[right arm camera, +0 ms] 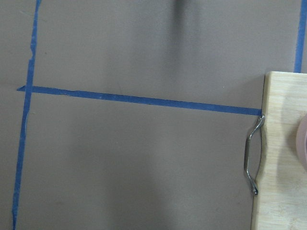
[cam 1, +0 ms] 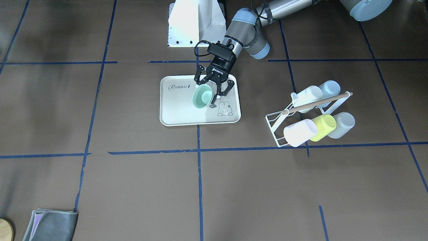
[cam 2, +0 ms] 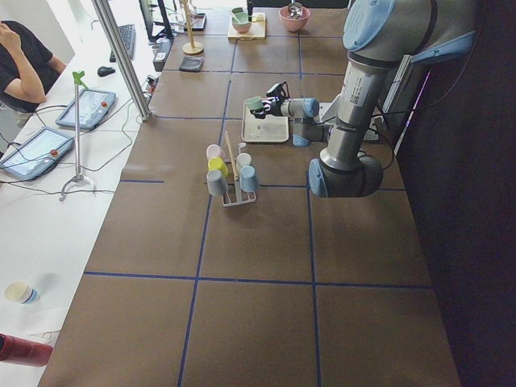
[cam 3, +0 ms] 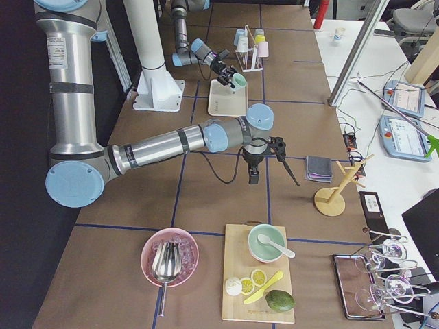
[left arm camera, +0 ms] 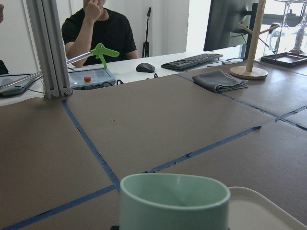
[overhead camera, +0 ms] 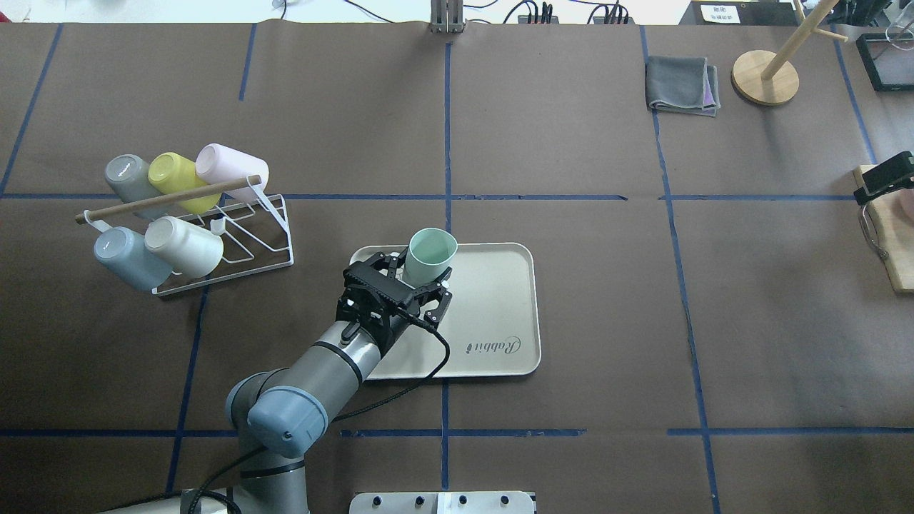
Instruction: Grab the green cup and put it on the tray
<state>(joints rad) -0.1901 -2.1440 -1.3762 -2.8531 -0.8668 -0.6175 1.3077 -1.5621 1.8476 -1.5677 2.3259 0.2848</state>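
Observation:
The green cup (cam 1: 201,97) is held upright over the cream tray (cam 1: 180,110), on the side nearest the cup rack. It shows in the overhead view (overhead camera: 430,253) and fills the bottom of the left wrist view (left arm camera: 175,201). My left gripper (cam 1: 207,92) is low over the tray (overhead camera: 493,285), its fingers closed on the cup and holding it. My right gripper (cam 3: 293,177) hangs far off near the wooden cutting board; it is open.
A white wire rack (overhead camera: 235,235) with several cups lying on it, among them a yellow-green one (overhead camera: 171,175) and a pale blue one (overhead camera: 125,253), stands left of the tray. A folded grey cloth (overhead camera: 682,86), a wooden stand (overhead camera: 765,71) and the cutting board (right arm camera: 283,143) lie far right.

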